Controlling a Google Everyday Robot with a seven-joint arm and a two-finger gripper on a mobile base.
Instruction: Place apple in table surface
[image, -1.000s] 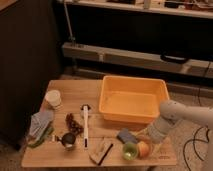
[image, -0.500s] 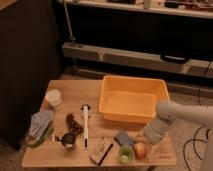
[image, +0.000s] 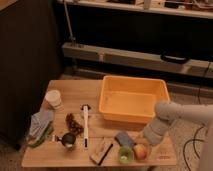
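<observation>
The apple, orange-red with a yellowish patch, rests on the light wooden table surface near its front right corner. It sits right beside a small green cup. My gripper hangs at the end of the white arm that reaches in from the right. It is just above and behind the apple, very close to it. I cannot see whether it touches the apple.
An orange plastic bin stands behind the gripper. A blue object lies behind the cup and a tan block left of it. Farther left are a white utensil, a dark small cup, a grey cloth and a white cup.
The apple and the green cup have shifted slightly left and toward the front edge. The gripper has moved a little to the left, and the apple shows more fully.
</observation>
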